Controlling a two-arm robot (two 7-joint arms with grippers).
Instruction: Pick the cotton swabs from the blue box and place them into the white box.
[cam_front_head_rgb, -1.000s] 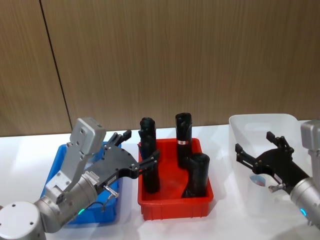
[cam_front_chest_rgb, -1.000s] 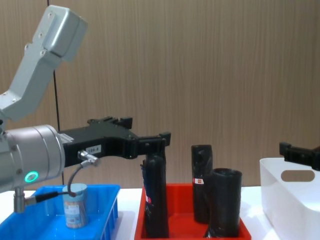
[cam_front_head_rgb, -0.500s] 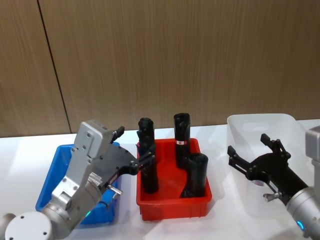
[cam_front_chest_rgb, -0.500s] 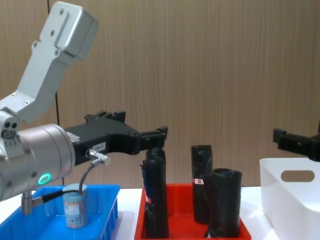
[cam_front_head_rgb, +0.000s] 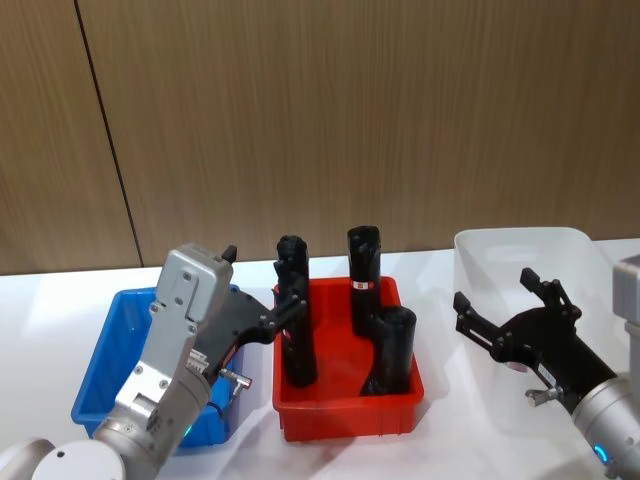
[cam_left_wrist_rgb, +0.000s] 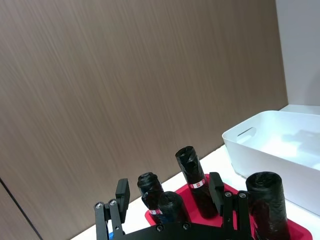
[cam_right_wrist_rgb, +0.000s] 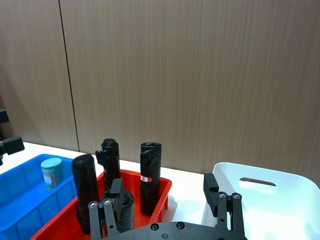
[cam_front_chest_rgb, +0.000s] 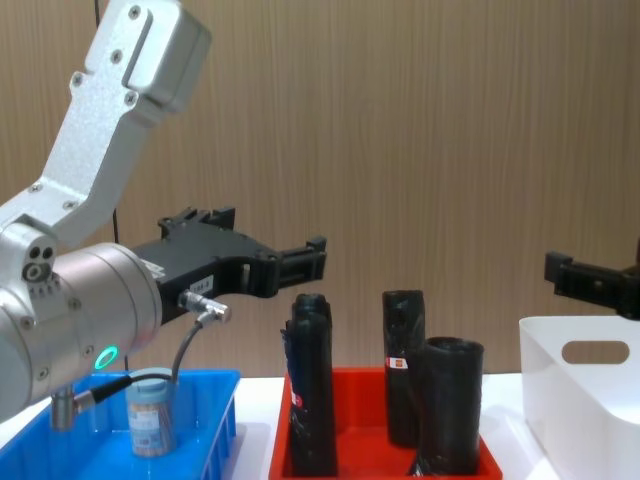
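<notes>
One jar of cotton swabs (cam_front_chest_rgb: 150, 413) with a grey-blue lid stands upright in the blue box (cam_front_chest_rgb: 222, 402) at the left; the right wrist view shows the jar (cam_right_wrist_rgb: 51, 173) in the blue box (cam_right_wrist_rgb: 22, 197) too. My left gripper (cam_front_chest_rgb: 265, 238) hovers open and empty above the blue box (cam_front_head_rgb: 108, 345), pointing toward the red tray; in the head view the left gripper (cam_front_head_rgb: 262, 288) hides the jar. The white box (cam_front_head_rgb: 520, 250) stands at the right. My right gripper (cam_front_head_rgb: 497, 290) is open and empty in front of its near-left side. The white box (cam_left_wrist_rgb: 260, 135) appears in the left wrist view.
A red tray (cam_front_head_rgb: 345, 415) sits between the two boxes and holds several tall black rolls (cam_front_head_rgb: 297, 345). The rolls stand higher than the tray's walls. A wood-panelled wall closes off the back of the white table (cam_front_head_rgb: 440, 440).
My left gripper has lifted higher above the blue box, still open. My right gripper has risen a little and shifted slightly toward the red tray. The jar has not moved.
</notes>
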